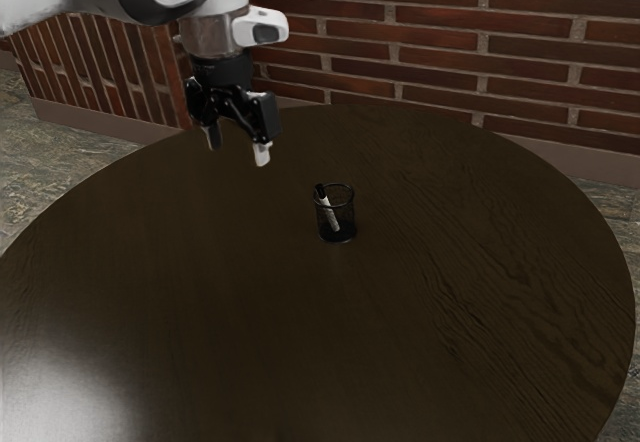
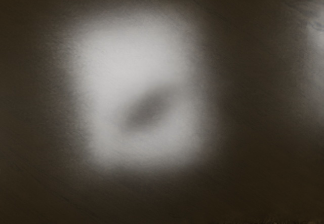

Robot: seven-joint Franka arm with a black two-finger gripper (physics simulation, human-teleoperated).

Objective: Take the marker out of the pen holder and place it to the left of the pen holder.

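Currently gripper (image 1: pixel 238 146) stands wide and empty; marker (image 1: pixel 329 211) leans inside pen holder (image 1: pixel 349 224), probably light, stiff, a bit slippery, best pinched high up

Red-brown brick walls (image 1: pixel 450 47) with pale mortar rise behind a round, dark wooden desk (image 1: pixel 200 302); mottled grey stone floor (image 1: pixel 70 157) surrounds it, and light glares off its grain.
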